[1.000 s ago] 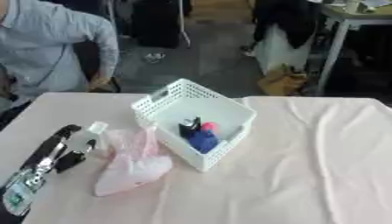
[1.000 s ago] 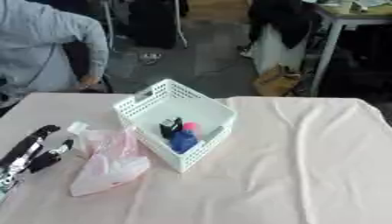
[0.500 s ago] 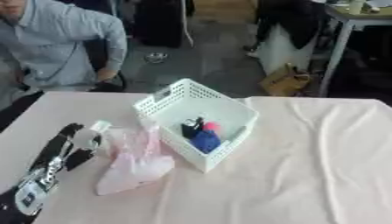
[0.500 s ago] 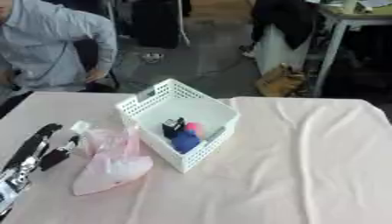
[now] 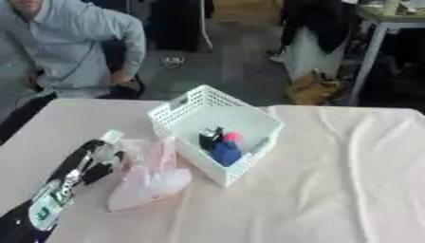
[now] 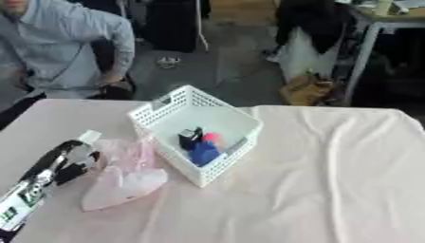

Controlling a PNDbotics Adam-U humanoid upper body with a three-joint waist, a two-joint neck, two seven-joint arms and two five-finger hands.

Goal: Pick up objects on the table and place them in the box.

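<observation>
- Left eye view: left robot hand (image 5: pixel 98 159) touches a pink bag (image 5: pixel 149 176); finger spread unclear.
- White box (image 5: pixel 217 132) beside it holds blurred blue, pink, black items.

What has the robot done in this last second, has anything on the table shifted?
The left hand has crept a little further in against the pink bag, which hasn't been lifted. The white basket and the blue, pink and dark things inside it stayed put.
</observation>
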